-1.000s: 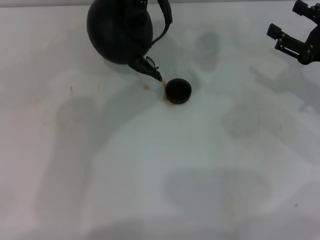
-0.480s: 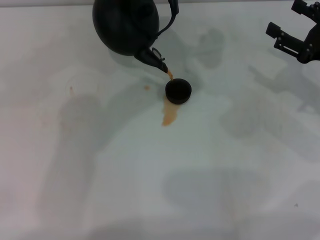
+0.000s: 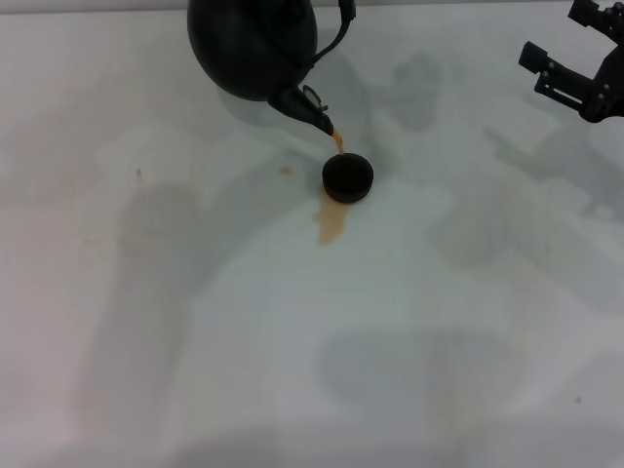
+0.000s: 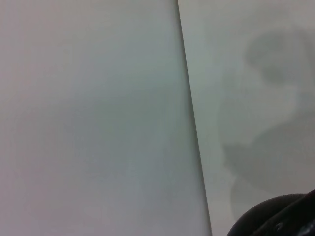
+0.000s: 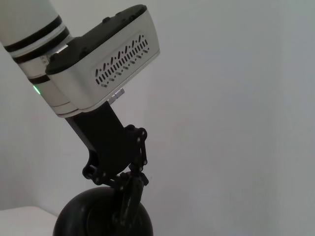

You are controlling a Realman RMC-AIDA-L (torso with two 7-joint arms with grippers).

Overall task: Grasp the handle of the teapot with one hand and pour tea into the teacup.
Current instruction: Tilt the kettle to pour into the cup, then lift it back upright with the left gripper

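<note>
The large black teapot (image 3: 253,44) hangs tilted at the table's far edge, spout down toward the teacup. Its dark handle (image 3: 341,27) shows at the top right of its body. A thin stream of tea (image 3: 338,144) runs from the spout to the far rim of the small black teacup (image 3: 348,177). A puddle of spilled tea (image 3: 330,224) lies on the table just in front of the cup. My left gripper (image 5: 129,196) shows in the right wrist view, shut on the handle above the teapot (image 5: 101,216). My right gripper (image 3: 554,34) is open and empty at the far right.
The white table (image 3: 292,341) carries small tea stains (image 3: 286,172) left of the cup and one farther left (image 3: 137,175). The table's far edge runs just behind the teapot. The left wrist view shows the wall, the table edge and part of the teapot (image 4: 275,219).
The teapot has moved to the right and a little farther back, still tilted. A puddle of tea has spread on the table in front of the cup. The right arm has not moved.
</note>
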